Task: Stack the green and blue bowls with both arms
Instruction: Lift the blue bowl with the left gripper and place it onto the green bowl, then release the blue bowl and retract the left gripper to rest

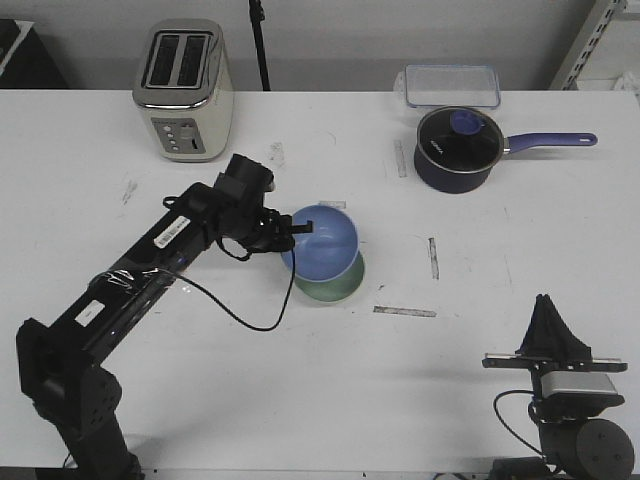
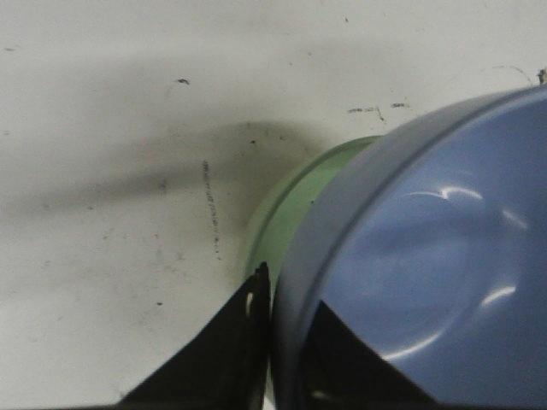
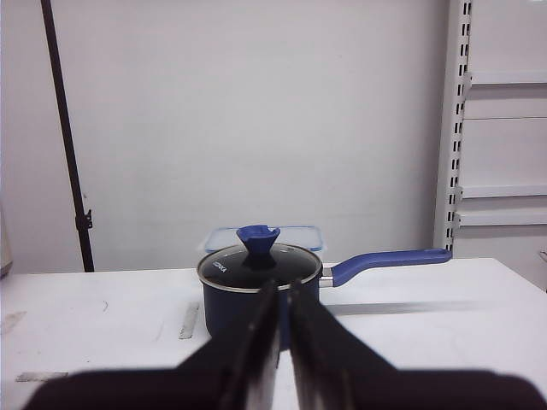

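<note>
The light periwinkle blue bowl (image 1: 322, 243) is tilted over the pale mint green bowl (image 1: 340, 284), which shows as a crescent below it at the table's middle. My left gripper (image 1: 300, 232) is shut on the blue bowl's left rim, one finger outside and one inside. In the left wrist view the blue bowl (image 2: 436, 256) fills the frame's right, the green bowl (image 2: 299, 201) peeks out behind it, and the gripper (image 2: 286, 299) pinches the rim. My right gripper (image 1: 548, 305) rests at the front right, nearly shut and empty; in its own view (image 3: 282, 290) it points at the saucepan.
A dark navy saucepan (image 1: 455, 148) with a long handle and a glass lid stands at the back right, also in the right wrist view (image 3: 259, 278). A clear lidded container (image 1: 452, 85) lies behind it. A toaster (image 1: 183, 90) stands at the back left.
</note>
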Available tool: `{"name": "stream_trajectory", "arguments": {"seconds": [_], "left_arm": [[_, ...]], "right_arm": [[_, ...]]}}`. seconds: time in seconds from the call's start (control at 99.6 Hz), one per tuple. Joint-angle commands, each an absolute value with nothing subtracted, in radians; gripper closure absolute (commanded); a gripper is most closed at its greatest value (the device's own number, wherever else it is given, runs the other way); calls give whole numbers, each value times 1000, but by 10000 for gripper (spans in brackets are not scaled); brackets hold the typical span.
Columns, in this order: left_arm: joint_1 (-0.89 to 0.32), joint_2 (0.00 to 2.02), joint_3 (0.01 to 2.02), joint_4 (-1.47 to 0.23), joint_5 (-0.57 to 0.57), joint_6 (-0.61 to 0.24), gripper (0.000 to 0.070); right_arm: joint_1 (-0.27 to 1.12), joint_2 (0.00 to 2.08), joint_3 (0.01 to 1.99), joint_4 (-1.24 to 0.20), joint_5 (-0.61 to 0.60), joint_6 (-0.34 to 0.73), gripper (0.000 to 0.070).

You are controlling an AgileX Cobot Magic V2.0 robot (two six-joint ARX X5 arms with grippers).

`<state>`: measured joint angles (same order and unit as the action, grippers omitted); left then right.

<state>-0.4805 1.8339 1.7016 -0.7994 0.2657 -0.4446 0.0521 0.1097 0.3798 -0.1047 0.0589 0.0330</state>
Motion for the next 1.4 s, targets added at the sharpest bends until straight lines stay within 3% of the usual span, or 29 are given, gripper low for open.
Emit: {"name": "stream_trajectory", "arguments": {"seconds": [0.0,0.261,0.362,0.472,0.623,0.753,1.125,1.386], "left_arm": [[-504,1867,1726,-784,271,-472,699],[-548,1899,1726,-772,259,-485,688],[-551,1899,1725,-770,248,-484,606],[-560,1899,1726,-767,249,-485,591],[-575,1895,1726,-768,249,-484,442],[-580,1869,1726,-765,249,-482,374],[-558,1700,1716,-746,238,-441,374],[-506,1529,1539,-544,120,-274,386]], "right_arm": [[53,105,385,-97,59,29,691],[53,105,385,-97,59,29,691],[53,105,385,-97,59,29,690],[53,105,385,-97,59,29,690],[53,105,385,-97,59,29,690],[53,105,385,-97,59,29,691],[53,105,385,-97,59,29,690],[53,105,385,-97,59,29,690]]}}
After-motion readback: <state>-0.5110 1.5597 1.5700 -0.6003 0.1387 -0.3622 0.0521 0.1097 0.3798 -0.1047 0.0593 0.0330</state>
